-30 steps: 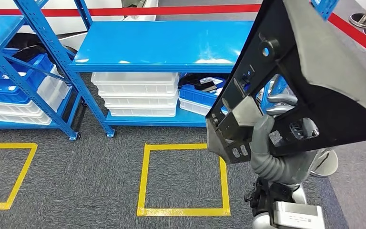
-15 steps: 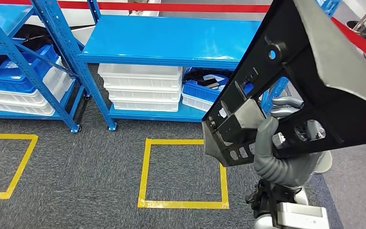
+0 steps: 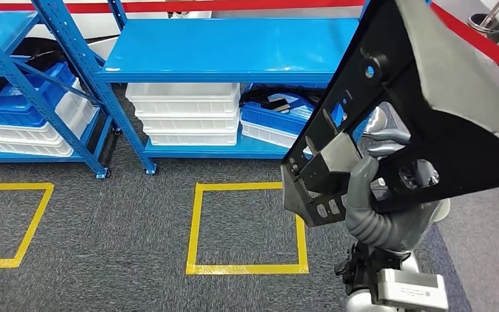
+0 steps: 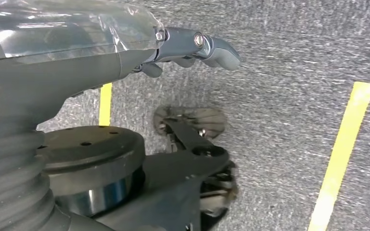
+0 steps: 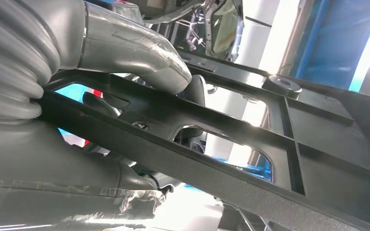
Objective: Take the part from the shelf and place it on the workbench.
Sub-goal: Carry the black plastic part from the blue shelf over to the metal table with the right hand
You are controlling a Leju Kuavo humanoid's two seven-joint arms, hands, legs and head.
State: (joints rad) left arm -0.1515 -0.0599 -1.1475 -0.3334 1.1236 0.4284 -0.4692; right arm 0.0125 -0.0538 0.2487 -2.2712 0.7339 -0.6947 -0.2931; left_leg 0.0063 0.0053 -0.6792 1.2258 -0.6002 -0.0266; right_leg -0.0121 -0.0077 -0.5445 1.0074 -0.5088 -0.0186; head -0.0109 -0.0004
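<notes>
The part (image 3: 442, 84) is a big black plastic frame with cut-outs and a grey felt-like face, held up high at the right of the head view. My right hand (image 3: 370, 195) grips it from below, fingers through an opening. In the right wrist view the thumb (image 5: 135, 53) presses on a bar of the part (image 5: 318, 139), with the fingers wrapped under it. My left hand (image 4: 192, 45) hangs over the grey carpet, fingers stretched out and holding nothing. The part hides the area behind it at the right.
A blue shelf (image 3: 227, 49) stands ahead, with stacked white trays (image 3: 185, 114) and a blue bin (image 3: 273, 123) beneath it. A second blue rack with bins (image 3: 19, 110) is at the left. Yellow tape squares (image 3: 195, 227) mark the carpet. A red line (image 3: 234, 5) runs behind.
The whole picture has shifted a little, so the camera has moved. The part stays in my right hand at the same tilt.
</notes>
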